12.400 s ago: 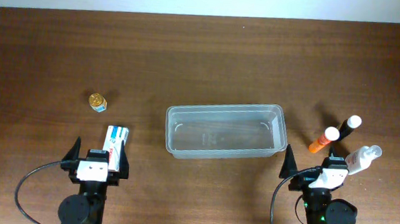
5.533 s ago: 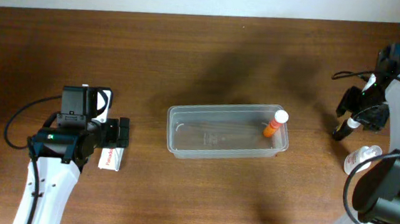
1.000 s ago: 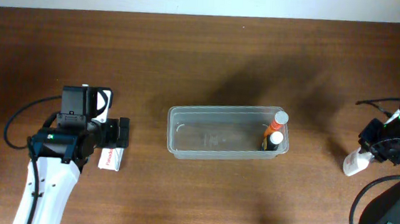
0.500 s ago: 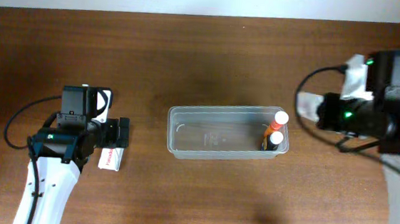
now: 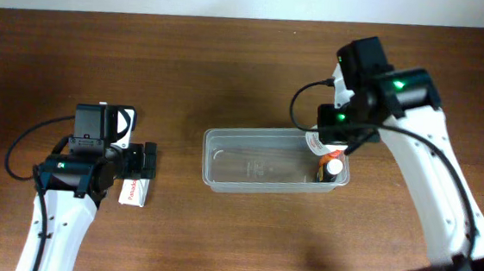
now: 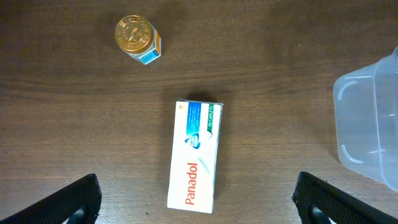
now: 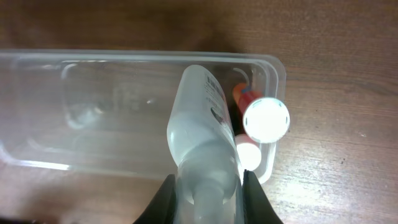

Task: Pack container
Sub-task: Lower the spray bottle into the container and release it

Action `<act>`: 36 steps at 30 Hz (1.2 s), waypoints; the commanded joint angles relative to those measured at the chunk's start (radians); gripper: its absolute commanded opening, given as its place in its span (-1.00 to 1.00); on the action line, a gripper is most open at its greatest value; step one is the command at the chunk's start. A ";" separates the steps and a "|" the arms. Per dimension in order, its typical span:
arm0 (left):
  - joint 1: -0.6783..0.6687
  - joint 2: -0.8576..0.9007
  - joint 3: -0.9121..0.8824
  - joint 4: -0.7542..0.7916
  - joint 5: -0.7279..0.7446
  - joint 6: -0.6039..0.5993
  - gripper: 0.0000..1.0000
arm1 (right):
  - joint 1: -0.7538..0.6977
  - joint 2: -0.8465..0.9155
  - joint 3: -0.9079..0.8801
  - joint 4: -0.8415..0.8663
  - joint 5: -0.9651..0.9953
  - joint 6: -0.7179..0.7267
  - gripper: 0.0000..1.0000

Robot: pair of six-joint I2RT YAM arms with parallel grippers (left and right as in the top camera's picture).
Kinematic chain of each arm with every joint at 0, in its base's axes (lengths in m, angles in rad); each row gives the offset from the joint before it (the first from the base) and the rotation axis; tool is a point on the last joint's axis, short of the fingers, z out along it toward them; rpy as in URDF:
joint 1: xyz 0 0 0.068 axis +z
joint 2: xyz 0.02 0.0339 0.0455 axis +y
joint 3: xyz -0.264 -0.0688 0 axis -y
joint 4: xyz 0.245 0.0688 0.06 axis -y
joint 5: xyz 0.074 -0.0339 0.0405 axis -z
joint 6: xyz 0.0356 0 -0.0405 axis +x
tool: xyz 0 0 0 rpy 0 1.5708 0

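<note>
The right fingers point(image 7: 160, 202) are clenched on a white bottle point(image 7: 202, 124), one on each side of its neck end. They hold it tilted over the right end of the container point(image 5: 253, 164), with its base pointing down into the tub. Whether the base touches the container's floor cannot be told.

The container lies on the wooden surface point(image 5: 229, 74), long side running left to right. Its right end holds two small bottles. An orange bottle point(image 7: 242, 94) with a round white cap stands against the end wall. A second white-capped bottle point(image 7: 249, 155) sits just beside it, nearer the front rim, with its body mostly hidden. The rest of the container shows only bare clear plastic.

Well to the left of the container, the left fingers point(image 6: 73, 200) are spread wide and grasp nothing. A Panadol box point(image 6: 198, 157) lies flat on the surface between them, untouched. A small gold-lidded jar point(image 6: 138, 39) stands farther from the container than the box.
</note>
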 commanded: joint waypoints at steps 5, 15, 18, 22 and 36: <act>0.003 0.000 0.018 -0.001 0.014 -0.010 0.99 | 0.008 0.142 0.001 0.053 0.048 0.014 -0.80; 0.003 0.000 0.018 -0.002 0.014 -0.010 0.99 | 0.009 0.245 -0.002 0.060 0.055 0.013 -0.79; 0.003 0.000 0.018 -0.005 0.014 -0.010 0.99 | 0.009 0.248 -0.006 0.060 0.055 0.013 -0.52; 0.003 0.000 0.018 -0.009 0.014 -0.010 0.99 | 0.014 0.243 -0.005 0.060 0.055 0.004 -0.33; 0.017 0.029 0.018 0.004 0.003 -0.010 0.99 | -0.133 -0.175 0.185 0.013 0.103 -0.032 0.38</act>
